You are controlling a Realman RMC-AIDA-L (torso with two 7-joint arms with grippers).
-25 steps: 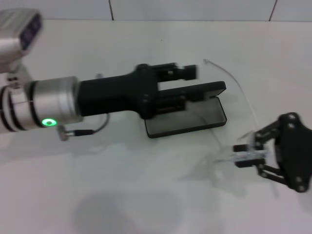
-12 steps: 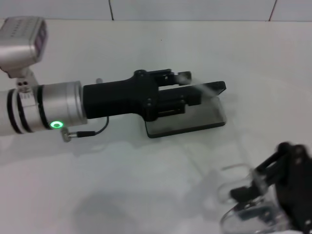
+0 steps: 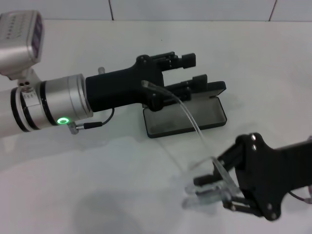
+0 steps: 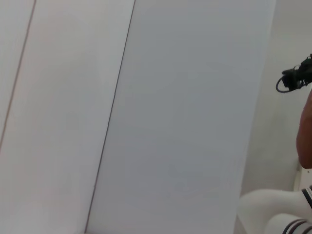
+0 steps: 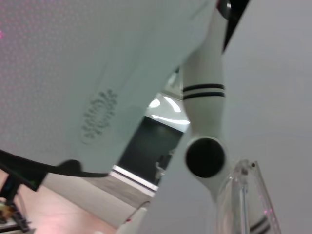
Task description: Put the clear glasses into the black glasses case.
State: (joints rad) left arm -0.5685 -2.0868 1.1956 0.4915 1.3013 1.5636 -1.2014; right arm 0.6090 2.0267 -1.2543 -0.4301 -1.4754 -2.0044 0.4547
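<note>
The black glasses case (image 3: 195, 119) lies open at mid-table, grey lining up, with its lid (image 3: 215, 88) raised at the far side. My left gripper (image 3: 194, 69) reaches in from the left and is open, its fingers just above and behind the lid. My right gripper (image 3: 214, 191), at the near right and lifted off the table, is shut on the clear glasses (image 3: 197, 200). One clear arm of the glasses curves up and away over the case toward the left gripper. In the right wrist view, a clear part of the glasses (image 5: 243, 195) shows. The left wrist view shows mostly wall.
The white table (image 3: 97, 185) stretches all around the case. A tiled wall edge (image 3: 195, 9) runs along the back. A thin cable (image 3: 92, 124) loops under my left wrist.
My right gripper has carried the clear glasses nearer and to the left. My left gripper has shifted a little.
</note>
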